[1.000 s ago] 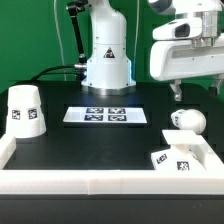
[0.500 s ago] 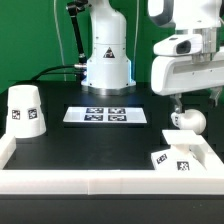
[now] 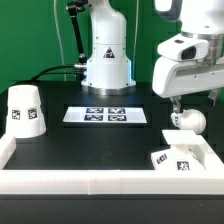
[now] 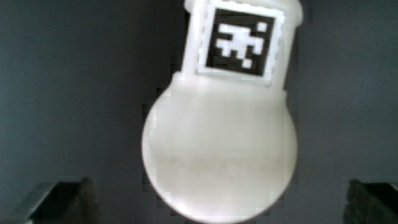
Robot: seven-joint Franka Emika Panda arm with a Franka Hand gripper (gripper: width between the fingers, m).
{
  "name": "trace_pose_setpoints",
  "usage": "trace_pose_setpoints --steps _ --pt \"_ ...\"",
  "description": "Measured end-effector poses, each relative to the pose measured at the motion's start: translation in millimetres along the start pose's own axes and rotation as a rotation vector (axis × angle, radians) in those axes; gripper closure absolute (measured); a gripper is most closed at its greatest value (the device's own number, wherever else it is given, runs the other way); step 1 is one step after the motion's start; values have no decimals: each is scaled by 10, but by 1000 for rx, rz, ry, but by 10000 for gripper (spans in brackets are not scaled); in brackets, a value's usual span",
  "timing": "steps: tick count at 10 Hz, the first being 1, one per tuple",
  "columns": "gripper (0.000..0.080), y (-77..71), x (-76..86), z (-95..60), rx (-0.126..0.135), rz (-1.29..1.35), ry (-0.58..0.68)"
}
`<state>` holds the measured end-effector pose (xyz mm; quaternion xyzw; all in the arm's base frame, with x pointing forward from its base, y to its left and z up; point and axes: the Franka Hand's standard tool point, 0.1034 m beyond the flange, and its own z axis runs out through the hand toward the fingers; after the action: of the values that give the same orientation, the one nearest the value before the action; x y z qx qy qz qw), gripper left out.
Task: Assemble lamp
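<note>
**A:** On the black table [image 3: 60, 150], at the exterior view's right, lies the lamp bulb [image 3: 186, 120]. Its tagged stem [image 4: 246, 40] shows in the wrist view.

**B:** And the gripper [image 4: 217, 203]?

**A:** Just above the lamp bulb, jaws spread wide, a fingertip [image 4: 59, 200] on either side, holding nothing.

**B:** Other parts?

**A:** Square base [image 3: 172, 158] near it, closer to the camera. Shade [image 3: 25, 110] well apart at the left, narrow end up. Marker board [image 3: 105, 116] between.
</note>
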<state>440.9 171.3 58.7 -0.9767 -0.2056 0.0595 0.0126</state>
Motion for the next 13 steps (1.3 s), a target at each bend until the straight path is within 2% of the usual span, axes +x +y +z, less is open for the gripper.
trace_pose_setpoints --steps 1,4,5,6,7,8,9,10,13 --pt "101 20 -57 28 3 5 -84" --pt "101 51 -75 22 19 19 -277" --pt "101 53 -42 32 23 19 -302" --pt "101 31 -133 18 19 69 -406" --pt "101 9 -117 1 14 109 -496" --pt "101 26 -86 42 18 114 -523" --pt "101 16 -177 62 22 116 -619" --pt "101 15 -173 93 27 115 -685" --pt "101 10 -132 183 34 115 -710"
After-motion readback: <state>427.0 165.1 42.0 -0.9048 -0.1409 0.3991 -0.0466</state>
